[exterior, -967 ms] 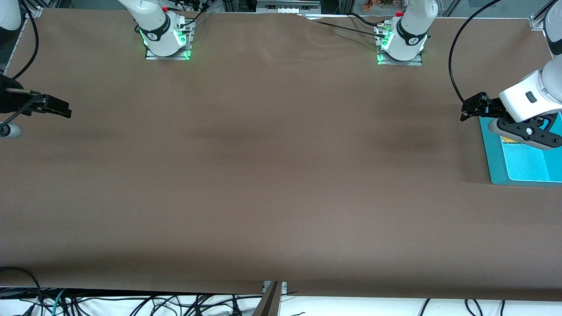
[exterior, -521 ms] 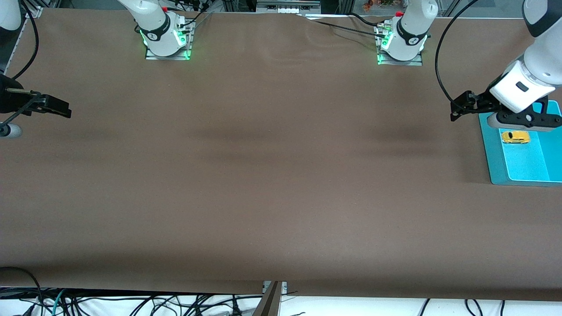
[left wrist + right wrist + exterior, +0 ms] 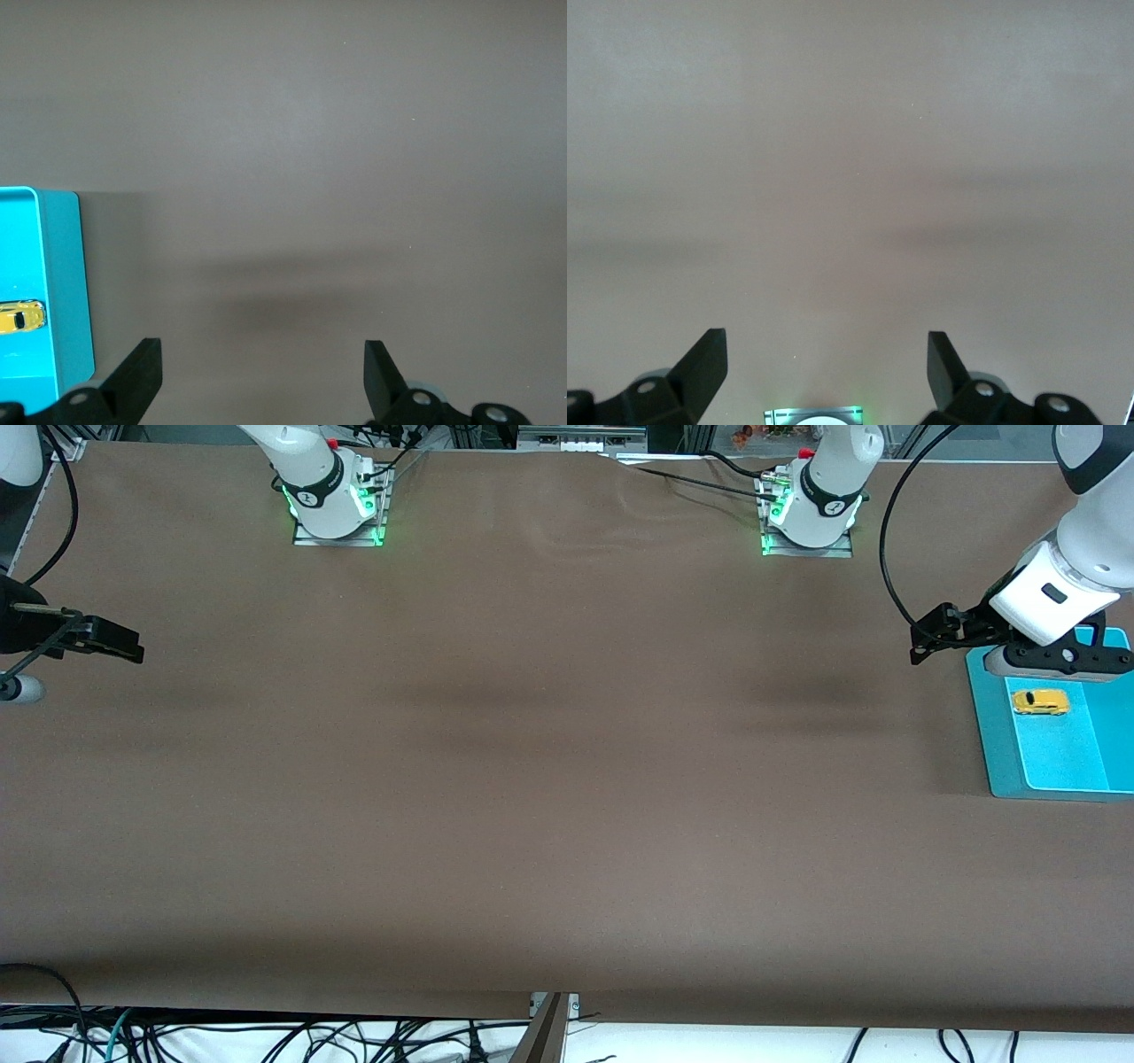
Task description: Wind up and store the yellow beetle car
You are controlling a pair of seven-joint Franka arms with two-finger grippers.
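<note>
Already car (image 3: 1040, 702) lay in bin (image 3: 999, 753); judged light, rigid, slippery, best gripped across sides. Left end effector (image 3: 1054, 662) spread empty over table beside bin; right end effector (image 3: 824, 367) spread empty, waiting.

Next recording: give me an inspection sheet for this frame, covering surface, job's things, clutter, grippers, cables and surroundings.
Surface: brown table cover, bare across the middle.
Job's things: yellow beetle car lies in the teal bin at the left arm's end of the table.
Clutter: nothing seen.
Grippers: left gripper open and holding nothing, over the table beside the bin; right gripper open, waiting at the right arm's end.
Cables: black cable loops to the left arm; loose cables below the table edge.
Surroundings: two arm bases lit green.
</note>
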